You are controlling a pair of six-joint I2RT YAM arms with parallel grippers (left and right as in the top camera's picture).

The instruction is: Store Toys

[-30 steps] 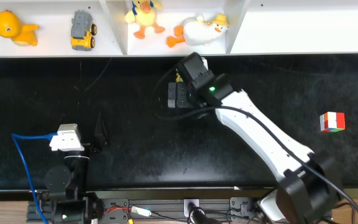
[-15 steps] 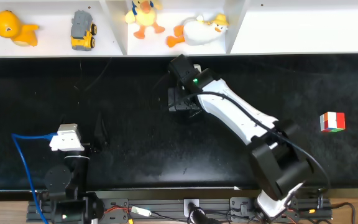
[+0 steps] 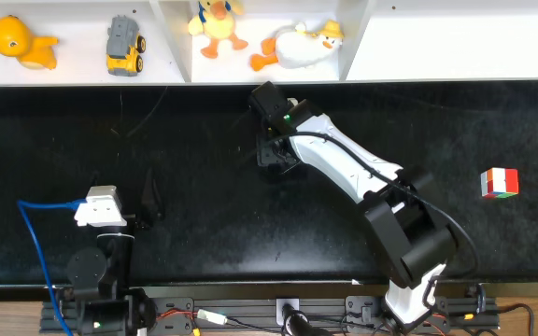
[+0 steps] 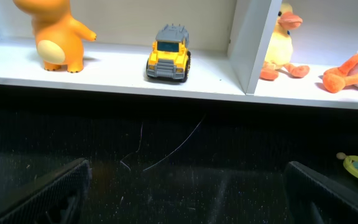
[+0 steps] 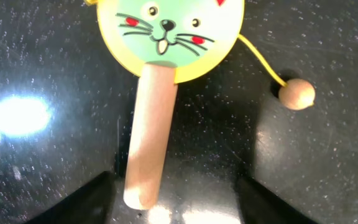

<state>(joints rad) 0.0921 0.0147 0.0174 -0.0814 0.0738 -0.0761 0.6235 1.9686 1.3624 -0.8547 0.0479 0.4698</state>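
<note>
Four toys stand on the white shelf (image 3: 437, 56): one orange figure (image 3: 21, 42) and one yellow truck (image 3: 124, 47) share one compartment, and one yellow plush duck (image 3: 218, 26) and one white plush duck (image 3: 302, 47) share the next. Two toys lie on the black table (image 3: 204, 243): one cat-face rattle (image 5: 169, 31) near the shelf edge at mid-table, and one coloured cube (image 3: 499, 183) well apart at the right side. The rattle has one wooden handle (image 5: 148, 137) and two wooden beads (image 5: 297, 94) on yellow cords. The right gripper (image 5: 176, 199) is over the rattle, its two fingers spread wide, one on each side of the handle's free end, and grips nothing. The left gripper (image 4: 188, 193) sits near its base, facing the shelf, its two fingers likewise wide apart and holding nothing.
</note>
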